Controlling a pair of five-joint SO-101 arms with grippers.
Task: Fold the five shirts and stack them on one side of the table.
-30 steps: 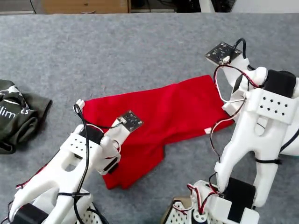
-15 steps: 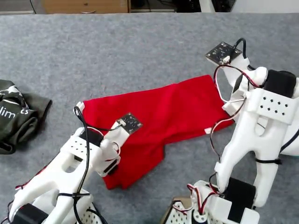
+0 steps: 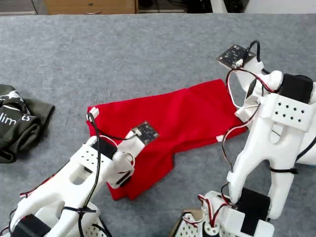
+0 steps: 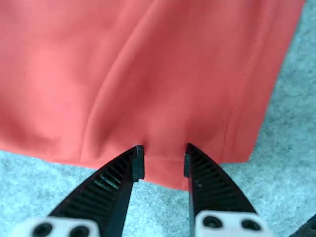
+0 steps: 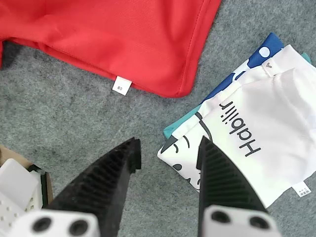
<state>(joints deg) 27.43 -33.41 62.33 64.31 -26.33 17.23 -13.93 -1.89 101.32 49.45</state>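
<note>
The red shirt [image 3: 168, 123] lay mid-table, long axis running arm to arm, the left gripper [image 4: 162, 160] nearer, jaws narrowly parted astride its near hem, while the right gripper [image 5: 168, 153] hung open over grey table [image 5: 74, 128] beside the labelled corner

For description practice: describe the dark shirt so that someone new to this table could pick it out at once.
On the grey table, look to the left edge in the high view. The dark shirt lies there bunched up, apart from the red shirt spread in the middle. It alone is dark green with white print.
</note>
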